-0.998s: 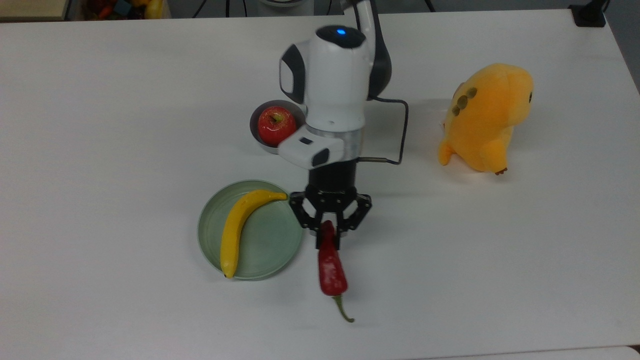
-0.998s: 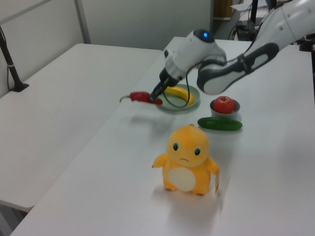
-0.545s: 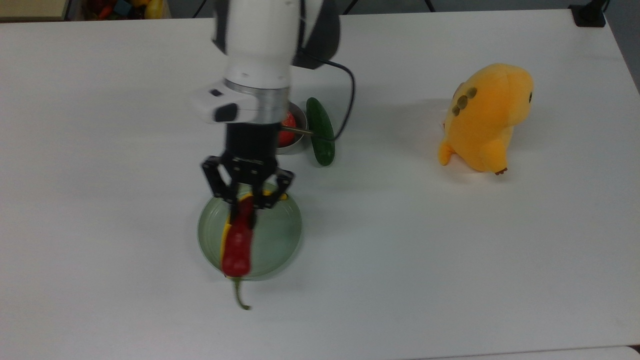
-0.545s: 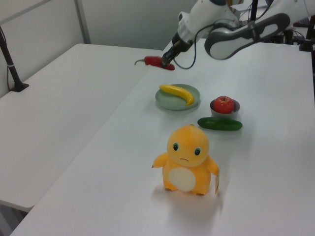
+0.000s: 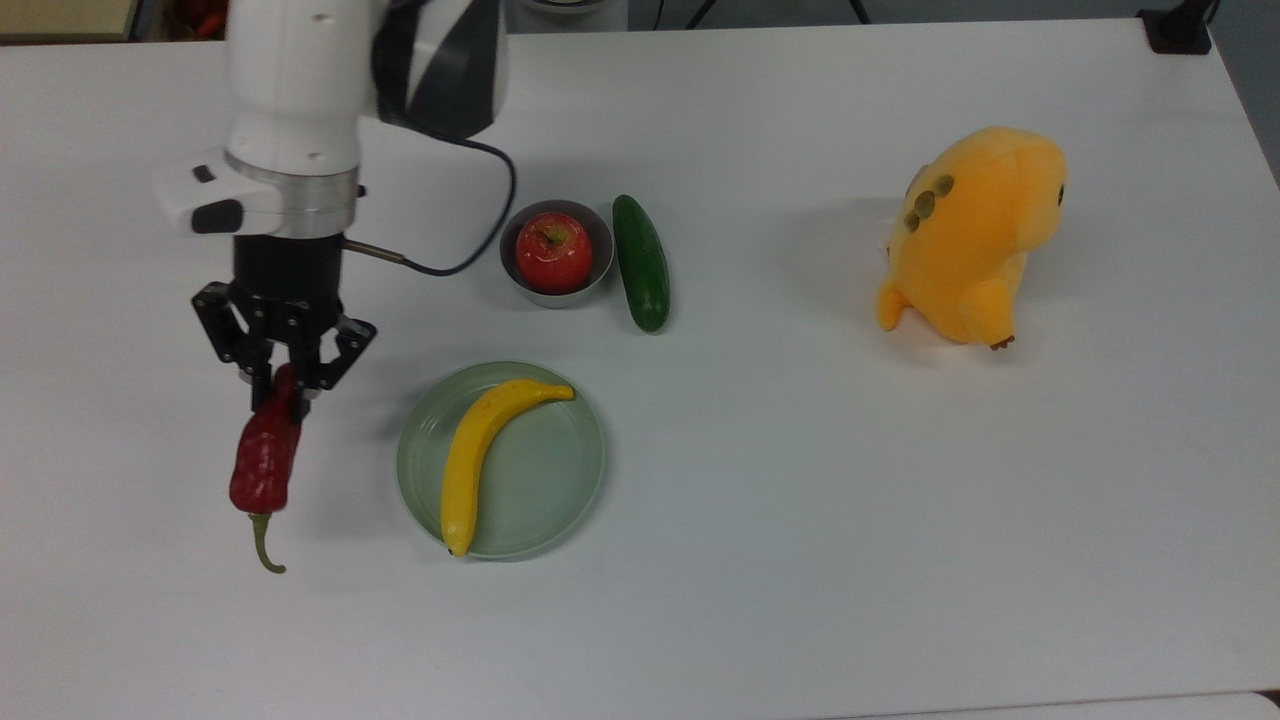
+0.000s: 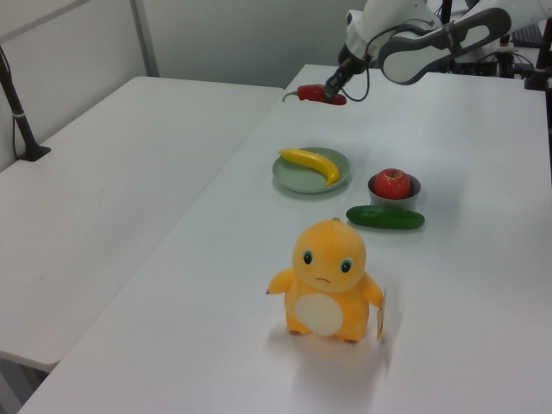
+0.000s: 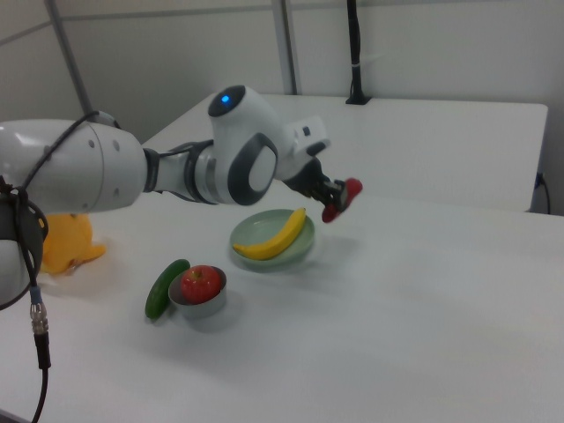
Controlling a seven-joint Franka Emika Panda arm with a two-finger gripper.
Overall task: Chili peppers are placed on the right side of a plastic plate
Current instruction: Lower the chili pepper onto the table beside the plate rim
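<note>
My gripper (image 5: pixel 283 385) is shut on the tapered end of the dark-red chili pepper (image 5: pixel 265 455), whose curled green stem points toward the top view's bottom. The pepper hangs above the table, to the top view's left of the pale green plastic plate (image 5: pixel 548 485) and apart from it. A yellow banana (image 5: pixel 480 450) lies across the plate. In the left view the gripper (image 6: pixel 333 86) holds the pepper (image 6: pixel 321 95) beyond the plate (image 6: pixel 291 178). In the right view the pepper (image 7: pixel 340 199) sticks out of the gripper (image 7: pixel 330 195), to the right view's right of the plate (image 7: pixel 254 231).
A small grey bowl (image 5: pixel 600 262) with a red apple (image 5: pixel 553 250) stands behind the plate in the top view, with a dark green cucumber (image 5: pixel 640 262) beside it. An orange plush toy (image 5: pixel 970 235) sits at the top view's right. A second white table (image 6: pixel 112 172) adjoins in the left view.
The arm has swung from the top view's right of the plate, over the plate, to its left, carrying the pepper. Bowl, apple and cucumber are now uncovered.
</note>
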